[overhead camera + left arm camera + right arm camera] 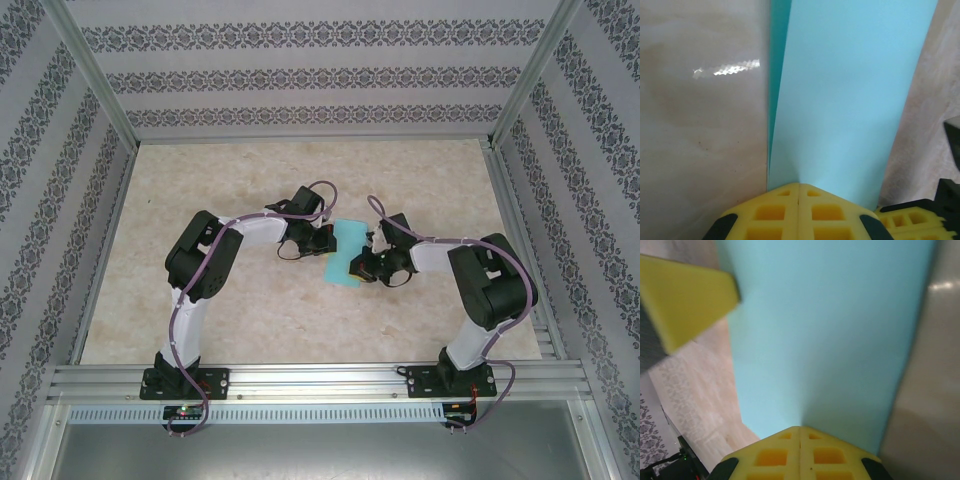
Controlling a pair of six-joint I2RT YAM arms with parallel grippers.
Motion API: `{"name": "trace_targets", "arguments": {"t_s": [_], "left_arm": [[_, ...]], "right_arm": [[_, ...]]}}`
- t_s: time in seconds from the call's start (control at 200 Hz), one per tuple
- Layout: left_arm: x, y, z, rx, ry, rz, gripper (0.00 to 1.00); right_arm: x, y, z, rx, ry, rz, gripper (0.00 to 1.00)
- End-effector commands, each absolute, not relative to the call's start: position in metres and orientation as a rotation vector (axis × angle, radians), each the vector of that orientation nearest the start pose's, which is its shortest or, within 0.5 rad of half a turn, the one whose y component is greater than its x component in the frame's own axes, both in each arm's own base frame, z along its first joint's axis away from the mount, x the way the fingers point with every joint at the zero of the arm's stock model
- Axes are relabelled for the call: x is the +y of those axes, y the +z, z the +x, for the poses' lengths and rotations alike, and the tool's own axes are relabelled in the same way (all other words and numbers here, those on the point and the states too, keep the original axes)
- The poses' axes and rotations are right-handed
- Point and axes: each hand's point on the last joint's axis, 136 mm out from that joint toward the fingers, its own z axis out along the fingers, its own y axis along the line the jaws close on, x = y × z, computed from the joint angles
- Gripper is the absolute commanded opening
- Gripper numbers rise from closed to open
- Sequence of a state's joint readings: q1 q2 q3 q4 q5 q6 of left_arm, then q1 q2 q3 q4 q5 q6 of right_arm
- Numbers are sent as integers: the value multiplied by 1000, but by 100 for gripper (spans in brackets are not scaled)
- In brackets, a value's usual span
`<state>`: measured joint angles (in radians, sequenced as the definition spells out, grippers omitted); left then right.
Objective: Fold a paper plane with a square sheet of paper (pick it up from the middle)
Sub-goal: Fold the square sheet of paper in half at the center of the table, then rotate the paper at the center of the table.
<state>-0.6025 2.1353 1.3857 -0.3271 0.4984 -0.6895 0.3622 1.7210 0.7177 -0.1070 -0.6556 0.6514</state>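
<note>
Over the middle of the table (pixel 250 180), left gripper (pixel 799 189) and right gripper (pixel 800 431) are each shut on top of the blue paper sheet (pixel 349 252), pressing it against the table. Risk: if they pull apart, the thin sheet tears or slips out from under them. If they move unevenly, the crease goes crooked.

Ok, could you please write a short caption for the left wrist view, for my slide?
Left gripper shut, pressing down on the turquoise paper, pale table behind it.
</note>
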Motion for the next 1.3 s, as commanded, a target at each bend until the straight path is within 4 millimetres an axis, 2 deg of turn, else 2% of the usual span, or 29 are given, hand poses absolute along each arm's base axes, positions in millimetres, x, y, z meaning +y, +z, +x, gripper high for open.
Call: {"name": "trace_targets", "arguments": {"t_s": [0.0, 0.16, 0.37, 0.45, 0.535, 0.619, 0.684, 0.814, 1.004, 1.074, 1.114, 1.294], "left_arm": [[-282, -79, 291, 3239, -575, -110, 0], [-281, -80, 291, 3238, -567, -105, 0], [-282, -81, 291, 3235, -568, -96, 0], [-283, -79, 292, 3231, -579, -85, 0], [-288, -73, 297, 3213, -611, -48, 0], [-301, -56, 308, 3163, -685, 13, 0], [-313, -37, 319, 3117, -747, 70, 0], [-330, -8, 336, 3043, -821, 175, 1], [-345, 18, 348, 2979, -894, 273, 4], [-349, 33, 355, 2941, -931, 260, 7], [-351, 42, 358, 2923, -961, 236, 12], [-342, 76, 375, 2824, -998, 124, 22]], "right_arm": [[206, -1, 258, 2886, 1106, 187, 3], [194, -11, 231, 2947, 1061, 236, 4], [180, -14, 216, 2949, 1003, 290, 4], [179, -6, 223, 2916, 997, 286, 4], [186, 20, 244, 2832, 1022, 252, 4], [193, 53, 268, 2713, 1039, 241, 4], [193, 65, 280, 2670, 987, 236, 5], [188, 52, 293, 2714, 868, 245, 4], [207, 31, 299, 2776, 874, 216, 4], [210, 23, 299, 2800, 857, 239, 4], [212, 20, 300, 2799, 862, 264, 4], [217, 7, 297, 2817, 829, 364, 4]]}}
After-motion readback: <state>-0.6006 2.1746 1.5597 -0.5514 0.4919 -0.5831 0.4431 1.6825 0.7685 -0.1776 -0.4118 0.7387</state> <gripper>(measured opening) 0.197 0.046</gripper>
